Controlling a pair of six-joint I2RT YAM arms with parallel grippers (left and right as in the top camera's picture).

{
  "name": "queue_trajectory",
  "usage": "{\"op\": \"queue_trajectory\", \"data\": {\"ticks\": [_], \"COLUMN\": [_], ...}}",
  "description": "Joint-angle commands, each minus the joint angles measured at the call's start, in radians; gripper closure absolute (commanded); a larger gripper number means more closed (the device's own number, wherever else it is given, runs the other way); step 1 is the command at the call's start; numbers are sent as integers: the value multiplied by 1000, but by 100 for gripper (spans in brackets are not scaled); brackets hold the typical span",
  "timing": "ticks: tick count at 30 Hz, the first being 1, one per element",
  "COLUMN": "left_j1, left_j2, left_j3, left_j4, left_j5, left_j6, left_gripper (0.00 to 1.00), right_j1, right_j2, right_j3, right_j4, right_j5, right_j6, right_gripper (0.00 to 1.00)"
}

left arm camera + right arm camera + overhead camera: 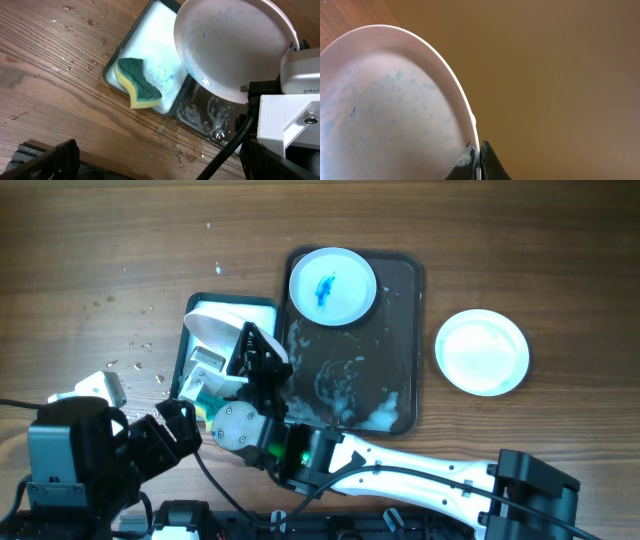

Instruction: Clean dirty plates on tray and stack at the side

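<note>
My right gripper [248, 348] [479, 159] is shut on the rim of a white plate [213, 326] [380, 110] and holds it tilted above the small white-inside tray [190, 308]. The plate carries foam and faint blue specks, and it also shows in the left wrist view [235, 45]. A second plate [332, 285] with a blue smear sits at the far end of the dark brown tray [405, 340]. A third white plate [482, 352] lies on the table to the right. My left gripper [176, 430] [160, 170] is open and empty, high over the wood near the front edge.
A yellow-and-green sponge [137, 82] lies in the small tray [150, 50] in soapy water. Foam and water cover the brown tray's floor [345, 385]; its corner shows in the left wrist view [210, 112]. Water drops dot the wood [135, 345]. A white object [95, 388] sits at front left.
</note>
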Motion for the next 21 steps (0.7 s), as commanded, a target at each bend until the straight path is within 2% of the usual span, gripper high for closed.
{"op": "queue_trajectory", "data": {"ticks": [1,8,12,13,14,15,16,17,18,20,21], "left_j1": [5,5,5,5,5,5,5,5,5,5,5], "left_j2": [3,3,3,3,3,3,3,3,3,3,3], "left_j3": [3,3,3,3,3,3,3,3,3,3,3], "left_j4": [18,18,18,18,18,18,18,18,18,18,18], "left_j5": [5,5,6,5,5,6,6,6,5,5,6], "left_j6": [-3,-3,-3,-3,-3,-3,-3,-3,-3,-3,-3], "left_gripper": [0,0,0,0,0,0,0,0,0,0,0], "right_j1": [27,24,-9,-60,-136,-202,-236,-269,-288,-330,-340], "right_j2": [-11,-11,-11,-11,-11,-12,-16,-36,-54,-111,-145], "right_j3": [10,10,10,10,8,8,8,8,8,8,8], "right_j4": [6,6,17,8,-86,-211,-308,-489,-574,-667,-685], "right_j5": [-12,3,143,237,294,268,194,-31,-178,-597,-701], "right_j6": [-25,-40,-20,118,308,424,483,564,640,765,794], "right_gripper": [96,96,96,96,96,96,96,96,96,96,96]}}
